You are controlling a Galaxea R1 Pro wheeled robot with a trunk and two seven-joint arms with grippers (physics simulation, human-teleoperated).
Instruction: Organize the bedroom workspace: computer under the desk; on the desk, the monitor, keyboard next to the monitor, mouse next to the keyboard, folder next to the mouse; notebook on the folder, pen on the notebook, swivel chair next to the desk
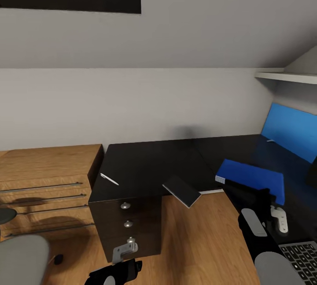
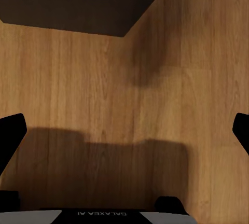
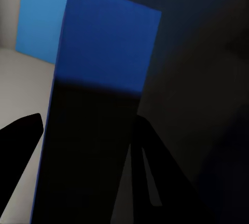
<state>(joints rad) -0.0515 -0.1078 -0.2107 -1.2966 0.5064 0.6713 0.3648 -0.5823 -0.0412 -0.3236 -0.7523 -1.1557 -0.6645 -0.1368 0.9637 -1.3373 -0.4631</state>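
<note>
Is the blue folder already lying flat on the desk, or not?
Not flat: the folder is held tilted over the desk by the right gripper, whose fingers sit on either side of it.

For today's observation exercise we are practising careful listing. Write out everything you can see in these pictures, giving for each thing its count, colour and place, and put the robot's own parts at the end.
long black L-shaped desk: one, black top, bright blue back panel, against the wall
flat bright blue folder: one, blue with white edge, over the desk's right wing, held by the right gripper
thin dark flat notebook: one, dark grey, overhanging the desk's inner corner
slim white pen: one, white, on the desk's left end
dark drawer unit with round knobs: one, under the desk's left end
oak-wood chest of drawers: one, left of the desk
grey keyboard with dark keys: one, lower right
grey padded seat: one, lower left
left gripper: one, black, open, above the wooden floor
right gripper: one, black, shut on the folder
</note>
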